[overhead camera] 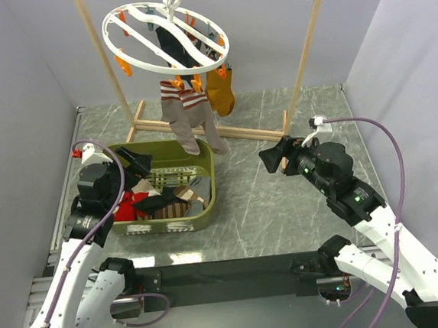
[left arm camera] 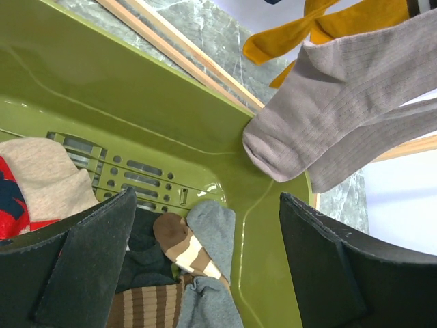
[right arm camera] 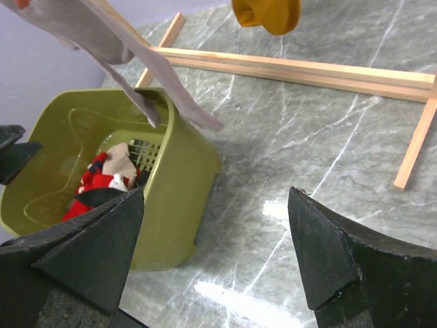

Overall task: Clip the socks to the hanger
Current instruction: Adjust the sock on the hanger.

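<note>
The two taupe socks with red and white striped cuffs hang from orange clips on the white oval hanger. Their toes hang over the far rim of the green basket. They also show in the left wrist view and the right wrist view. My left gripper is open and empty above the basket's far left part. My right gripper is open and empty over the table, right of the basket.
The hanger hangs on a wooden rack frame. Mustard-orange socks and a dark sock also hang on it. The basket holds several other socks, red, beige, brown-striped and grey-blue.
</note>
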